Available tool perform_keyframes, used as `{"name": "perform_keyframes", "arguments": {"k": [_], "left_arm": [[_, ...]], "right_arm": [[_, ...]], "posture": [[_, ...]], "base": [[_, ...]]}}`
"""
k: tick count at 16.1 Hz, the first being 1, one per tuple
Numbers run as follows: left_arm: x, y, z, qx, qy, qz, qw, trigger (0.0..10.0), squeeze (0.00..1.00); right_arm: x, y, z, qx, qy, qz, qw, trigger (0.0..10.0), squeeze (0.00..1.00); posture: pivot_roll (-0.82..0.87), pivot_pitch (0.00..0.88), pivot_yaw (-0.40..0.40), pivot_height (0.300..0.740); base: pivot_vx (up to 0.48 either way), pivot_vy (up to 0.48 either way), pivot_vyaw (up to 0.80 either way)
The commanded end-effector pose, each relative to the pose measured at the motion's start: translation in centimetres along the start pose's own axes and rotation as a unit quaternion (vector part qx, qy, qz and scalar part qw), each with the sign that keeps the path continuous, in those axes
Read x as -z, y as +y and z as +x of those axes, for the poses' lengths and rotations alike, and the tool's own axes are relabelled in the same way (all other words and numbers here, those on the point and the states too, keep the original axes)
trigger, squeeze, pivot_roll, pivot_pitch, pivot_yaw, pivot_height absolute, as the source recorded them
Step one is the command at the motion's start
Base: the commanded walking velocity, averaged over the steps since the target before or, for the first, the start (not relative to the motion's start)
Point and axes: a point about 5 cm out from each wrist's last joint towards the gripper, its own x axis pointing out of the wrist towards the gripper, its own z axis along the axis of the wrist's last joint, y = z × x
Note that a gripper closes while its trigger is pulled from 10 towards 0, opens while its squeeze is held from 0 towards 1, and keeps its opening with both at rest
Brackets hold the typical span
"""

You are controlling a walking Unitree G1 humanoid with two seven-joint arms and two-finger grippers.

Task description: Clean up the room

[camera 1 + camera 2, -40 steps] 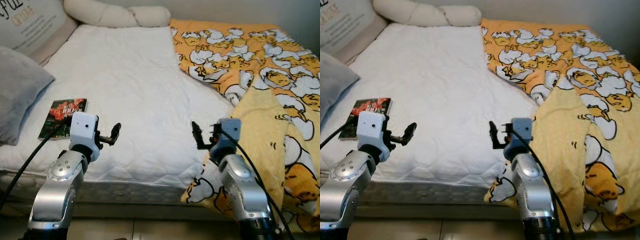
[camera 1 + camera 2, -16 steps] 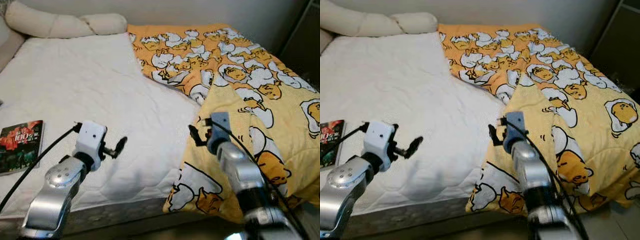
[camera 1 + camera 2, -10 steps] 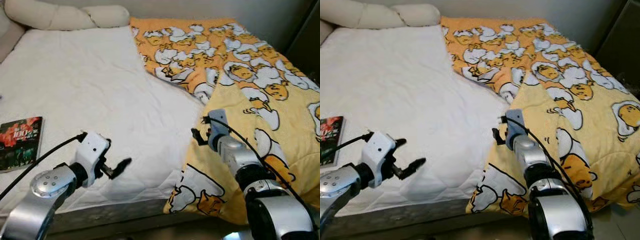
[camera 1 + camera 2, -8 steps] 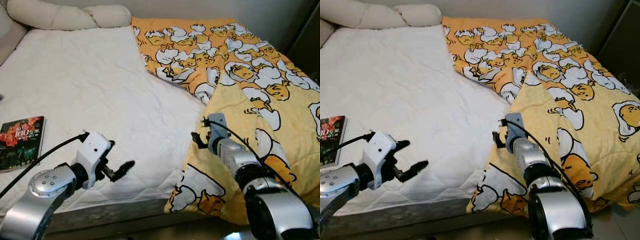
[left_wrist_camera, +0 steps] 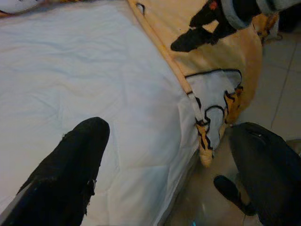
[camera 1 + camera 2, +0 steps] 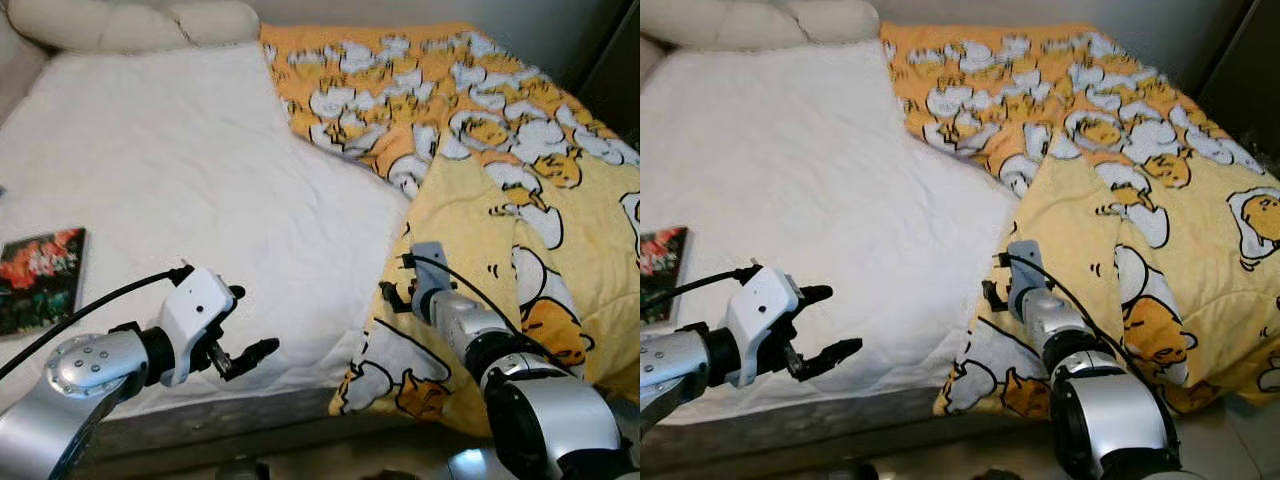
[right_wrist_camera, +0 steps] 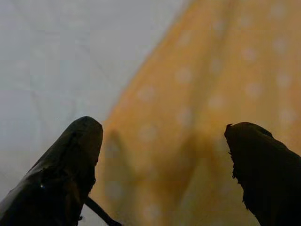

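**Both hands spread at the folded blanket edge**

My right hand (image 6: 393, 296) sits low over the near edge of the yellow egg-print blanket (image 6: 520, 200), fingers apart with nothing between them. I judge it is placed there because that turned-back edge is the part to catch if I am to straighten the bedding. My left hand (image 6: 245, 352) hangs above the front edge of the white quilted mattress (image 6: 190, 170), also spread and empty, facing the same blanket corner and ready to help.

The blanket covers the right half of the bed, its lower corner drooping over the side. A book (image 6: 38, 280) lies flat near the mattress's left edge, and a long cream pillow (image 6: 130, 22) lies along the head. Pale floor tiles show below.
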Motion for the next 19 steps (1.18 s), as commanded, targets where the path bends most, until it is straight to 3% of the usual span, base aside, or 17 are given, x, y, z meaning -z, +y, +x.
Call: {"name": "perform_keyframes", "arguments": {"k": [1,2,3,5,8,12,14,19], "left_arm": [[-0.4,0.0,-0.6,-0.005,-0.001,0.009,1.0,10.0,0.0],[-0.5,-0.4,-1.2,-0.005,0.002,0.008,1.0,10.0,0.0],[-0.5,-0.7,-1.7,-0.004,0.006,0.007,1.0,10.0,0.0],[-0.6,-1.1,-2.2,-0.003,0.01,0.006,1.0,10.0,0.0],[-0.7,-1.7,-2.6,-0.001,0.015,0.004,1.0,10.0,0.0],[-0.8,-1.8,-2.6,0.003,0.012,-0.003,1.0,10.0,0.0],[-1.0,-1.9,-2.1,0.007,0.006,-0.005,1.0,10.0,0.0],[-1.1,-1.8,-1.6,0.013,0.002,-0.007,1.0,10.0,0.0]], "right_arm": [[0.4,-0.2,0.0,0.005,0.003,-0.003,1.0,5.9,0.0],[0.7,-0.3,0.0,0.009,0.006,-0.005,1.0,4.4,0.0],[0.9,-0.4,0.0,0.011,0.01,-0.005,1.0,3.7,0.0],[1.1,-0.3,0.0,0.012,0.012,-0.001,1.0,3.5,0.0],[1.5,0.1,0.0,0.007,0.019,-0.003,1.0,1.8,0.0],[1.9,0.2,0.0,0.002,0.027,-0.006,1.0,1.4,0.0],[2.0,-0.4,-0.1,0.007,0.028,-0.004,1.0,0.1,0.0],[1.6,-1.1,-0.2,0.009,0.024,-0.001,1.0,0.0,0.0]], "posture": [[0.13,0.141,-0.039,0.74],[0.16,0.165,-0.046,0.74],[0.16,0.176,-0.048,0.74],[0.17,0.188,-0.05,0.74],[0.18,0.191,-0.057,0.74],[0.16,0.17,-0.057,0.74],[0.15,0.159,-0.053,0.74],[0.14,0.139,-0.051,0.74]], "base": [[0.0,0.0,0.0],[0.0,0.0,0.0],[0.0,0.0,0.0],[0.0,0.0,0.0],[0.0,0.0,0.0],[0.0,0.0,0.0],[0.0,0.0,0.0],[0.0,0.0,0.0]]}}
